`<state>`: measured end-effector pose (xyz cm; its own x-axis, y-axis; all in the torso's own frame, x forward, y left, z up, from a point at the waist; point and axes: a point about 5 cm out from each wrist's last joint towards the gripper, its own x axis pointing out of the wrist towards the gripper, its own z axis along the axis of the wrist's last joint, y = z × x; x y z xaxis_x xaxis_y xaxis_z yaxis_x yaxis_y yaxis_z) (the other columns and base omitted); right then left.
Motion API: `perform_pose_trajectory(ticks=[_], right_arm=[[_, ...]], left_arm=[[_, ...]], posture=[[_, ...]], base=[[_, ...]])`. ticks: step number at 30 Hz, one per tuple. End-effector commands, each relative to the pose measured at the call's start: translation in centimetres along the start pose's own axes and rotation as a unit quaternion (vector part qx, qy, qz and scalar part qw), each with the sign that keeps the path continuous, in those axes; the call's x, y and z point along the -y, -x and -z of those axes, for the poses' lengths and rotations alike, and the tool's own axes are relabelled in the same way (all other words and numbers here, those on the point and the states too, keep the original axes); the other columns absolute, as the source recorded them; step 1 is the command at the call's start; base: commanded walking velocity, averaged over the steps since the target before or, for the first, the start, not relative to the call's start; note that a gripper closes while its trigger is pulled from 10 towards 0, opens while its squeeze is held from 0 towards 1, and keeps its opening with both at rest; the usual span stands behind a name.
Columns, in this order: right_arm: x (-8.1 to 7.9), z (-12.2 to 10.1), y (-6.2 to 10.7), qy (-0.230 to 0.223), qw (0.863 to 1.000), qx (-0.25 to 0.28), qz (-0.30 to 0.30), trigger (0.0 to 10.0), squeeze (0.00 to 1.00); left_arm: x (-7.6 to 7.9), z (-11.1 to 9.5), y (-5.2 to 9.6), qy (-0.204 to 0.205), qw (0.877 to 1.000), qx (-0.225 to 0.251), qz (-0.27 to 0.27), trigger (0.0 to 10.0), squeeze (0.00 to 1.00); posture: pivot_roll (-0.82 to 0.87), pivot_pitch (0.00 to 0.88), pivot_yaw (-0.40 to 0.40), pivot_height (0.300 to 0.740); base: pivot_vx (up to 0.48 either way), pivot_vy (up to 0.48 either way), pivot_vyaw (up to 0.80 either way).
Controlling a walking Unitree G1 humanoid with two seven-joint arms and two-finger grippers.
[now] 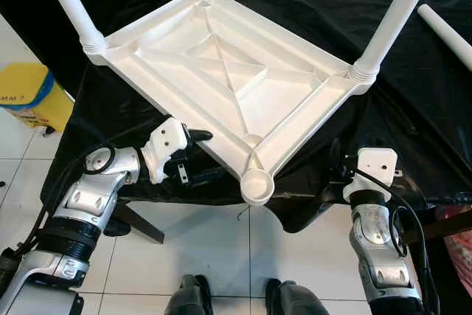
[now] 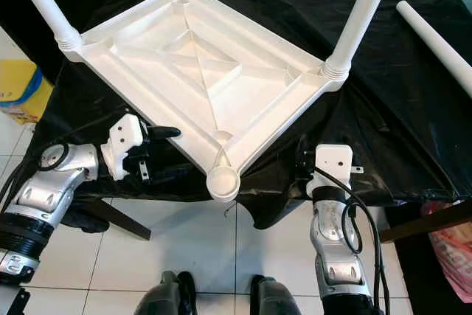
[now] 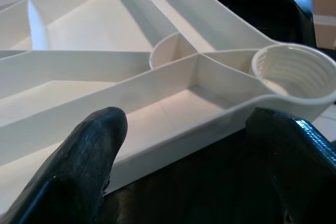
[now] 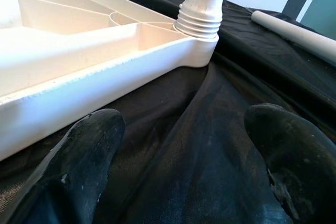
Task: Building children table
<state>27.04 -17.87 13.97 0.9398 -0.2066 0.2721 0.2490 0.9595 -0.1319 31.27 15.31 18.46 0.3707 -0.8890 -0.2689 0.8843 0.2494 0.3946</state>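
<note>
upturned white ribbed plastic tabletop: likely light, stiff, slick | grasp rim near empty socket | left gripper wide apart at rim | right gripper wide apart, empty

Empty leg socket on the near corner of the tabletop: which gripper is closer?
Left. The left gripper sits at the tabletop edge just beside the empty socket, fingers open. The right gripper is farther off, over the black cloth, also open.
</note>
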Motion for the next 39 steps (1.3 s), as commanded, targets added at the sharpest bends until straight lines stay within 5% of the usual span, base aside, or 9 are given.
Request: perform_pose_trajectory(ticks=[1,11,24,37,38,39], right_arm=[[0.0,0.4,0.5,0.001,1.000,-0.012,-0.003,10.0,0.00],[-0.1,0.1,0.2,0.002,1.000,-0.010,-0.006,10.0,0.00],[-0.4,0.0,0.4,0.000,1.000,-0.010,-0.008,10.0,0.00],[-0.6,0.0,0.7,-0.002,1.000,-0.015,-0.004,10.0,0.00],[-0.7,0.0,0.8,-0.003,1.000,-0.016,-0.003,10.0,0.00],[-0.7,0.0,0.8,-0.003,1.000,-0.016,-0.002,10.0,0.00]], left_arm=[[1.1,0.3,-0.3,-0.008,0.996,-0.015,0.089,10.0,0.00],[0.1,1.4,-1.1,-0.029,0.992,-0.069,0.101,10.0,0.00],[-3.1,2.0,-3.0,-0.023,0.984,-0.166,0.051,10.0,0.00],[-3.5,2.8,-5.0,-0.014,0.975,-0.218,0.050,10.0,0.00],[-3.5,2.8,-5.1,-0.005,0.975,-0.218,0.045,3.9,0.00],[-3.7,2.9,-5.2,0.001,0.975,-0.218,0.040,1.7,0.00]], posture=[[0.00,0.222,0.004,0.740],[0.00,0.229,0.015,0.740],[-0.01,0.251,0.040,0.740],[-0.02,0.258,0.054,0.740],[-0.02,0.256,0.056,0.740],[-0.02,0.254,0.058,0.740]], base=[[0.000,0.000,0.00],[0.000,0.000,0.00],[0.000,0.000,0.00],[0.000,0.000,0.00],[0.000,0.000,0.00],[0.000,0.000,0.00]])
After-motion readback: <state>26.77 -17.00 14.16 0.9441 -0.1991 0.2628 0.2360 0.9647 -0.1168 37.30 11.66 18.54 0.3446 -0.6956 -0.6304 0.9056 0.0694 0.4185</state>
